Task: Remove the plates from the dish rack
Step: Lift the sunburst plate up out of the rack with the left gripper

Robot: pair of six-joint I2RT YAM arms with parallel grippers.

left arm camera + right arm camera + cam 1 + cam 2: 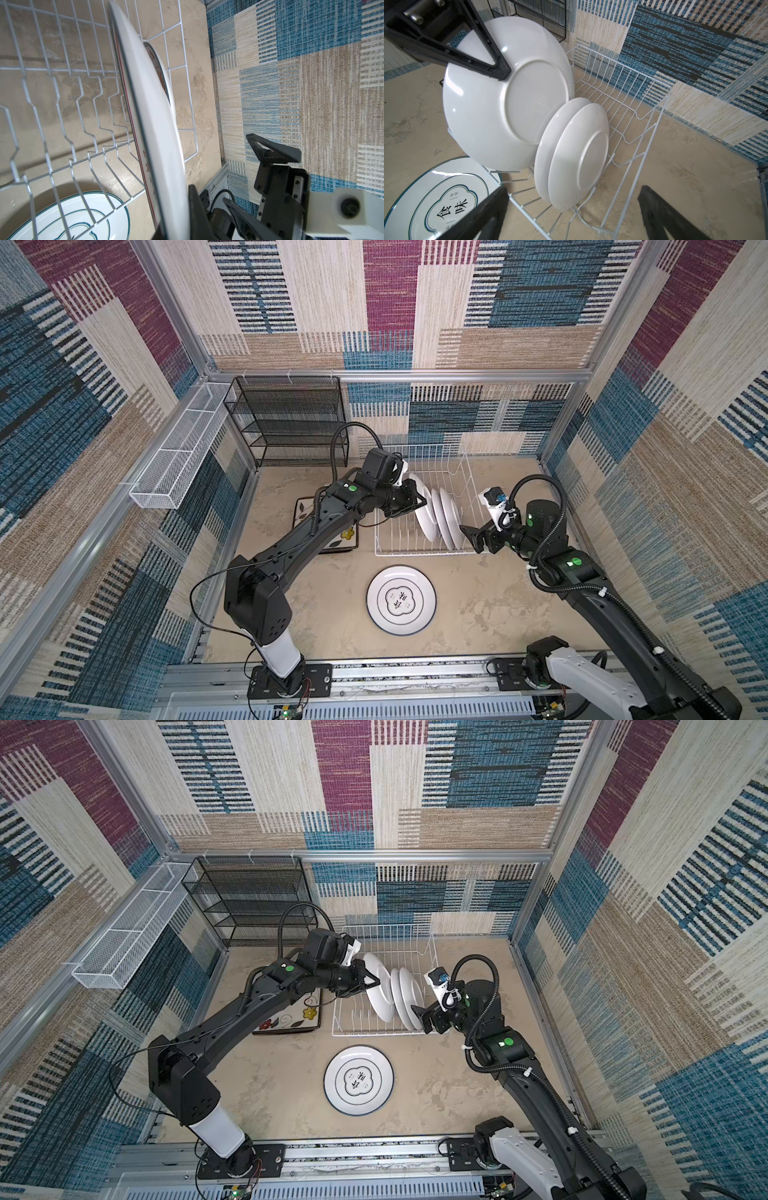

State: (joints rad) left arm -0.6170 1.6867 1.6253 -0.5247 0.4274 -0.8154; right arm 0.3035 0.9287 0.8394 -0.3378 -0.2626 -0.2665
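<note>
Over the dish rack (432, 456), left pincer (417, 501) grips one round plate (428, 524) by its rim; right pincer (471, 537) gapes empty beside two racked plates (452, 522). Extraction step, I judge; next, lift it clear.

Standing here, the walls (390, 302) grab you first: carpet-style patchwork in blue, tan, cream and magenta on all three sides, held in a silver aluminium frame (374, 375). The bench (498, 605) has a beige, stone-look top. A black mesh shelf unit (286, 423) with several tiers stands in the back left corner, right against the back wall. Just beside it, a long white mesh basket (178, 452), split into compartments, hangs along the left frame bar. A metal rail (415, 676) crosses the front edge.
</note>
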